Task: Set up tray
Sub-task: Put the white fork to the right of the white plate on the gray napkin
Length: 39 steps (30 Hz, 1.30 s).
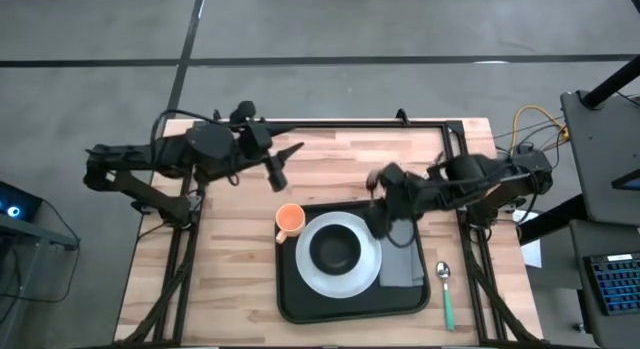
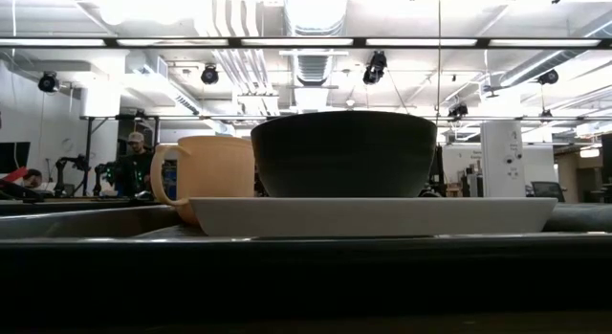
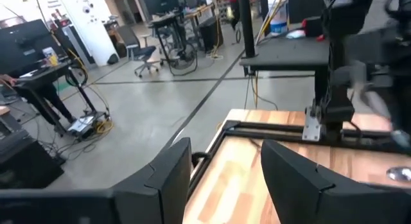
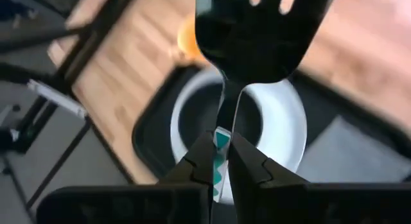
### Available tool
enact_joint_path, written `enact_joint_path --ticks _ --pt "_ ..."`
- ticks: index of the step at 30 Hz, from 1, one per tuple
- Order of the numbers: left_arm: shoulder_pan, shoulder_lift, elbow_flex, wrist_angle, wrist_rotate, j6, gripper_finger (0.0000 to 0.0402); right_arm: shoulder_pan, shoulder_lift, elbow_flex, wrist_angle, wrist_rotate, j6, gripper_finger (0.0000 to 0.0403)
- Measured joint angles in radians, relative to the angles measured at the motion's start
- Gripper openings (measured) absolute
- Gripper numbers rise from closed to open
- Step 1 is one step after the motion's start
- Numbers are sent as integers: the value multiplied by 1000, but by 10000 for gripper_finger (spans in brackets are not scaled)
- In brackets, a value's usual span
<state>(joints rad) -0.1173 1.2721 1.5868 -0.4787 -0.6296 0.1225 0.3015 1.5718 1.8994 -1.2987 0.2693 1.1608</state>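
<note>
The black tray (image 1: pixel 350 301) lies on the near half of the wooden desk (image 1: pixel 230 239), right of centre. On it: a white plate (image 1: pixel 338 254) carrying a black bowl (image 1: pixel 335 249), and a grey folded cloth (image 1: pixel 403 266) just beside the plate. An orange mug (image 1: pixel 289 220) stands at the tray's far-left corner. A green-handled spoon (image 1: pixel 446 294) lies on the desk beside the tray's right rim.

The right gripper (image 1: pixel 380 189) hangs over the tray's far edge — its fingers clamp the green-patterned handle of a fork (image 4: pixel 257 31), tines over the bare desk beyond the tray. The left gripper (image 1: pixel 280 169) waits over the desk's far-left area, fingers parted, holding nothing.
</note>
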Motion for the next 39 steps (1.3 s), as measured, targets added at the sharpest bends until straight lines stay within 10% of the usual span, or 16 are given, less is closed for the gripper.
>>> enact_joint_path --ticks 11,39 --pt "-2 -91 -1 -34 75 0 170 36 -21 -274 91 -242 142 12" --pt "-13 -117 -1 -90 108 -1 170 51 -285 -1224 926 -349 403 12"
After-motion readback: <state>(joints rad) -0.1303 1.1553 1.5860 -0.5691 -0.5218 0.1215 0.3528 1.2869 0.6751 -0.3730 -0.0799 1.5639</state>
